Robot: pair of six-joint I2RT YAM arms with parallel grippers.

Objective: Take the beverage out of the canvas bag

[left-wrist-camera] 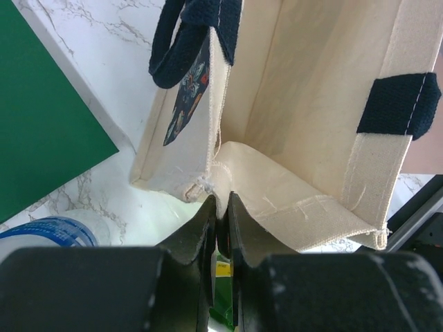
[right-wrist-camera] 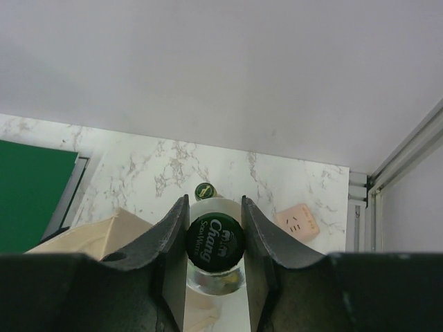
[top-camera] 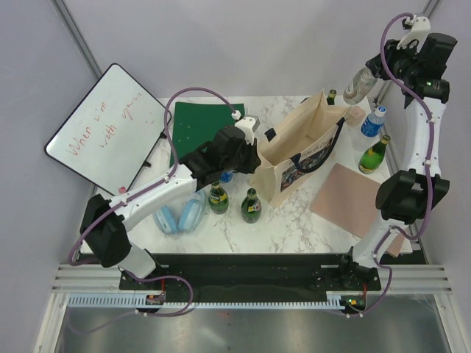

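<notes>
While my right hand (right-wrist-camera: 213,206) grasps the bottle (right-wrist-camera: 213,242) at upper right, clear of the bag (top-camera: 276,184), and my left hand (left-wrist-camera: 221,206) clenches the bag's rim, I fear a slip: gripped near the cap, the bottle could drop onto the bench (top-camera: 294,220).

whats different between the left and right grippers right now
The left gripper is up at the bag's rim; the right gripper is high above its far right corner. The left fingers are pinched shut on the canvas bag rim; the right fingers clasp a clear bottle. Shared: each is shut on something.
</notes>
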